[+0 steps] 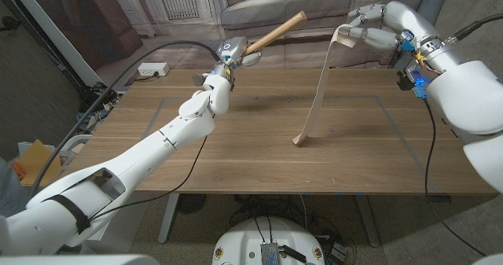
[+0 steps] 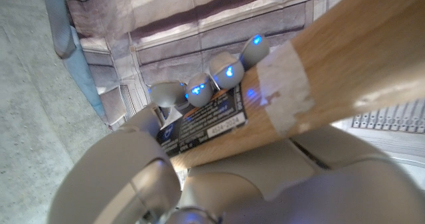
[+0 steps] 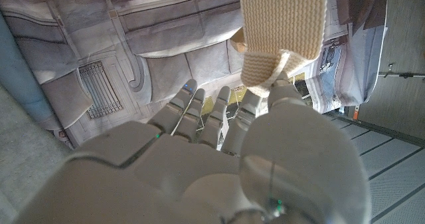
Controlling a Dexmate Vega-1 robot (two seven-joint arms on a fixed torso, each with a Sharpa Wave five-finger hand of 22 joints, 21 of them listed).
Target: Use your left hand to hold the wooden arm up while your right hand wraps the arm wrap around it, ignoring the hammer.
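I've got the left hand (image 1: 229, 54) clamped round the wooden arm (image 1: 275, 33), lifted above the table's (image 1: 236, 155) far edge w/ the arm angling up and to the robot's right; in the left wrist view its fingers (image 2: 199, 90) curl over the wood (image 2: 345, 58) next to a pale tape band (image 2: 285, 88). My right hand (image 1: 365, 29) is up high at far right, pinching the top end of the wrap (image 1: 318, 92), which hangs down in a long strip w/ its lower end touching the tabletop near the middle. Right wrist view shows the woven strap (image 3: 282, 24) caught btw fingertips (image 3: 255, 98) and thumb, well apart from the wooden arm.
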